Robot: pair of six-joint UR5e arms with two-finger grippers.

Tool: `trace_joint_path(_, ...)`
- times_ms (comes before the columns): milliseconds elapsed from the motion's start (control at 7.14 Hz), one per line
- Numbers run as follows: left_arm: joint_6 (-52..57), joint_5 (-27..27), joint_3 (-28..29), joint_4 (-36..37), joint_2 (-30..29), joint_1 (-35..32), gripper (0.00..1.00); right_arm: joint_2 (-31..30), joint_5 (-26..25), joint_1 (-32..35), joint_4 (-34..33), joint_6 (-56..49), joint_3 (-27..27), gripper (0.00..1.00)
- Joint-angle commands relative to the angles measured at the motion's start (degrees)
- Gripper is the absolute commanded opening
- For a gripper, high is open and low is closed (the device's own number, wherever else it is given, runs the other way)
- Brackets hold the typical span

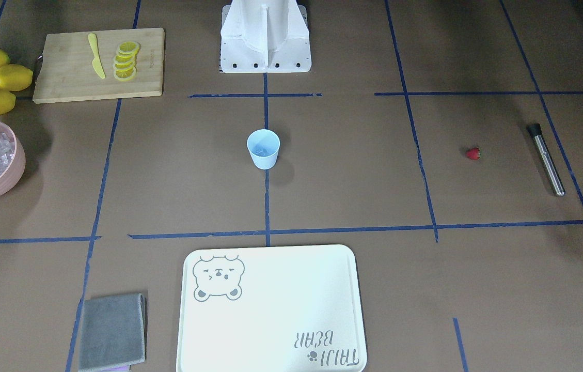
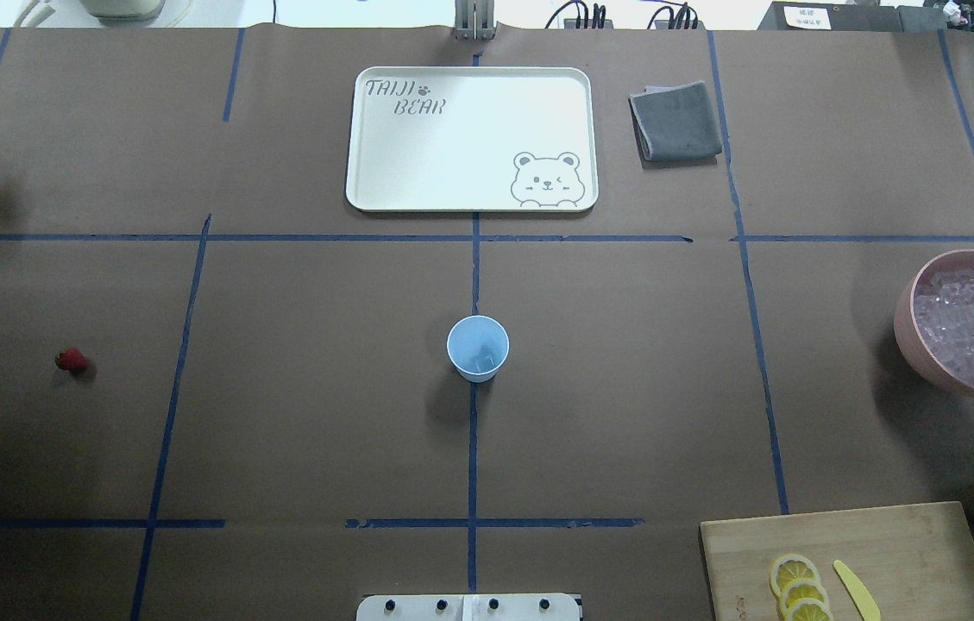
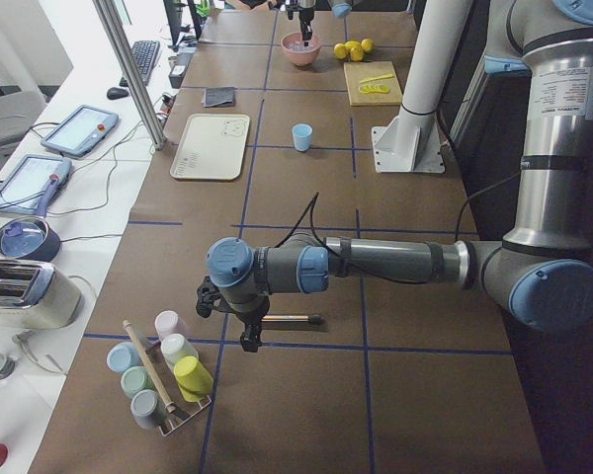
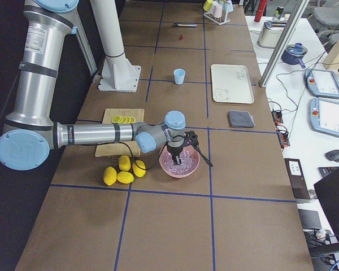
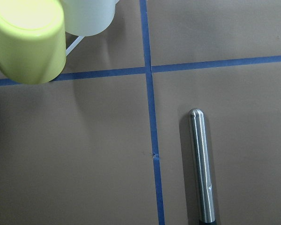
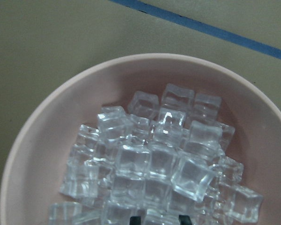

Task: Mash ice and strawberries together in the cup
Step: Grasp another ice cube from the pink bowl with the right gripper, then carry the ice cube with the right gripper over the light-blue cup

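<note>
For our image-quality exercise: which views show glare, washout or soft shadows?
Left wrist view: the yellow plastic cup is blown out, the steel rod bears a bright streak. Front-facing view: the cream tray looks washed out. Overhead view: the pale blue plastic cup casts a soft shadow lower left.

Robotics lab: tape-gridded table [image 2: 323, 414], teach pendants [image 4: 326, 83] and keyboard [image 3: 143, 57] alongside.
</note>
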Motion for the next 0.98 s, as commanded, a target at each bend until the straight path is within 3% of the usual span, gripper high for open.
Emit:
trace_joint_path(0,0.0,0.0,0.0,0.0,0.06,0.04,1.0,2.06,0.42,1.05,-11.19,0.57,10.14,0.01)
trace_joint_path(280,0.0,0.0,0.09,0.0,0.06,-0.04,1.0,13.44,0.85,0.62,-21.5,4.76,13.19,0.03)
trace_joint_path(560,0.0,0.0,0.0,0.0,-0.11,0.04,1.0,21.98,0.51,-5.93,-22.42,18.01,12.75,0.02)
trace_joint_path(840,0.0,0.0,-0.26,0.0,-0.2,-0.04,1.0,32.86,-7.97,-18.74,-25.82,33.02,11.36,0.02)
